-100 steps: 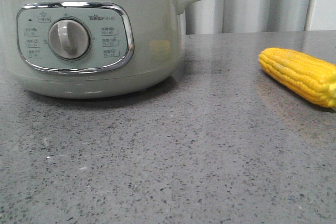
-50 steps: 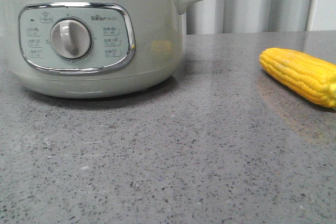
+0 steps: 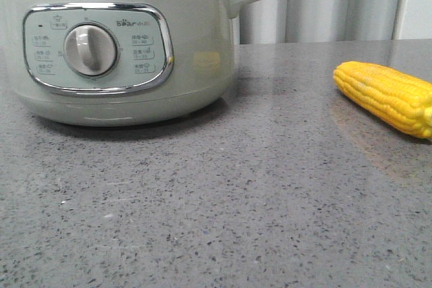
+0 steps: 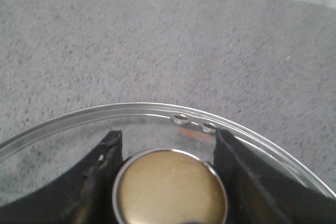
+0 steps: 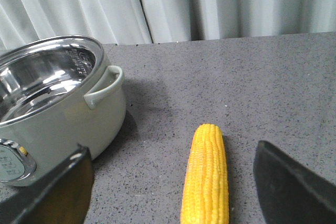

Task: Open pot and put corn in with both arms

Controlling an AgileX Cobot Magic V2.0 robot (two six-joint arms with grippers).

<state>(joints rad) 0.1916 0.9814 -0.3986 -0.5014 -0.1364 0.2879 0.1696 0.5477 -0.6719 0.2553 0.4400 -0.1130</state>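
One corn (image 5: pixel 206 177) cob between wide-apart right gripper (image 5: pixel 173 182) fingers, untouched

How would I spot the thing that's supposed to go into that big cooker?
Start at the large pale green pot on the grey speckled counter. Look along the counter to the robot's right, well clear of the pot: the corn lies there on its side. It is the only bright yellow thing, ridged with rows of kernels.
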